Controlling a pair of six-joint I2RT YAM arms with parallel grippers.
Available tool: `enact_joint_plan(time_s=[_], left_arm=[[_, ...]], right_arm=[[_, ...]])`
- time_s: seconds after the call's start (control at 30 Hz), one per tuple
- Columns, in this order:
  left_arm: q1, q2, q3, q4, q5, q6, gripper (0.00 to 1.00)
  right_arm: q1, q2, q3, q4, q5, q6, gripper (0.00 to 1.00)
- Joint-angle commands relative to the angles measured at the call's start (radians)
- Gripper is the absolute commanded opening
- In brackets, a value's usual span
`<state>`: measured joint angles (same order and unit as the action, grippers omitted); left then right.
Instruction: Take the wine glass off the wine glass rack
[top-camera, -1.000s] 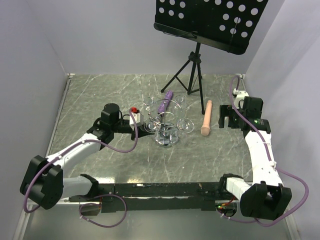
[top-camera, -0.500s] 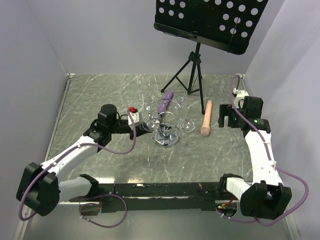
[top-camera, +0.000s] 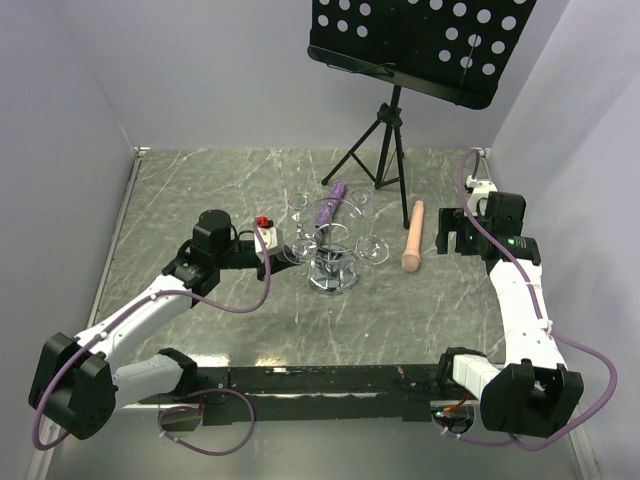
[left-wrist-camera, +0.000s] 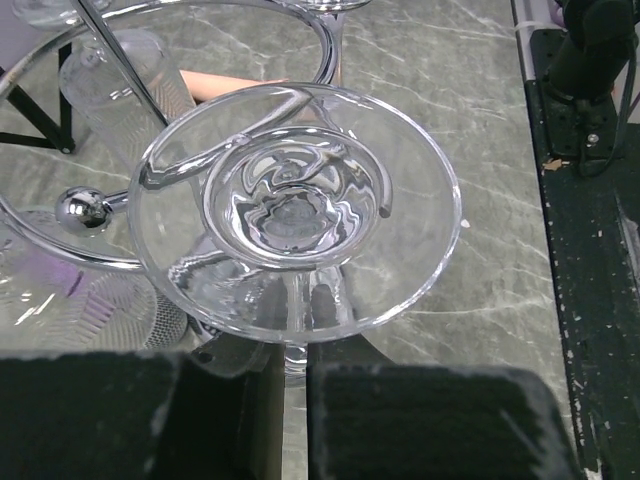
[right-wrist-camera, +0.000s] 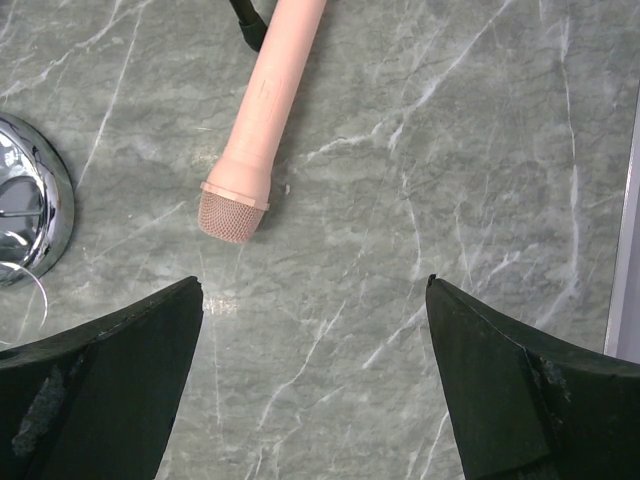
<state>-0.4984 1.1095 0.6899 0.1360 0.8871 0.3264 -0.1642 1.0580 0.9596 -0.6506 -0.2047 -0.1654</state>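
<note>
Quick update on our rig. The left tool (left-wrist-camera: 296, 362) reaches in from the left side of the wine glass rack (top-camera: 332, 272). In the left wrist view its 2 black fingers (left-wrist-camera: 130, 420) are pinched in on the stem of a wine glass (left-wrist-camera: 400, 230), so we call that tool closed and gripping the glass by the stem, just under the foot.

The glass hangs upside down on the rack's left side. Its round foot sits on 1 of the chrome wire loops, and the curl of the wire shows right through the clear disc. So it's not off the rack yet. More glasses hang on the other loops around the central post, but we can't tell exactly how many from up top.

The right tool (right-wrist-camera: 310, 290) is well apart from all that. It hangs over bare tabletop (top-camera: 200, 190) on the right side with its jaws spread wide and nothing between them. Its wrist camera shows a pink microphone (right-wrist-camera: 262, 120) lying flat, mesh head toward the camera, and the edge of the rack's shiny disc base at the far left.

A purple microphone (top-camera: 330, 203) lies just behind the rack. The black tripod music stand (top-camera: 390, 140) stands at the back of the tabletop.
</note>
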Motion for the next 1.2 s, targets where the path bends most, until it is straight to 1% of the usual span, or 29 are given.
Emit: enact_joint_plan(time_s=[0.0,0.37,0.73,1.17], left_arm=[[-0.003,-0.046,0.016,0.010,0.009,0.068,0.01],[-0.003,-0.056,0.016,-0.016,-0.005,0.085,0.01],[-0.002,-0.083,0.045,-0.072,-0.008,0.140,0.01],[-0.002,-0.129,0.043,-0.055,0.001,0.128,0.01]], right_arm=[[-0.008,0.002,0.024,0.022,-0.013,0.006,0.98],[-0.008,0.013,0.031,0.020,-0.021,0.003,0.98],[-0.008,0.022,0.034,0.032,-0.027,0.004,0.98],[-0.008,0.030,0.039,0.023,-0.033,0.000,0.98]])
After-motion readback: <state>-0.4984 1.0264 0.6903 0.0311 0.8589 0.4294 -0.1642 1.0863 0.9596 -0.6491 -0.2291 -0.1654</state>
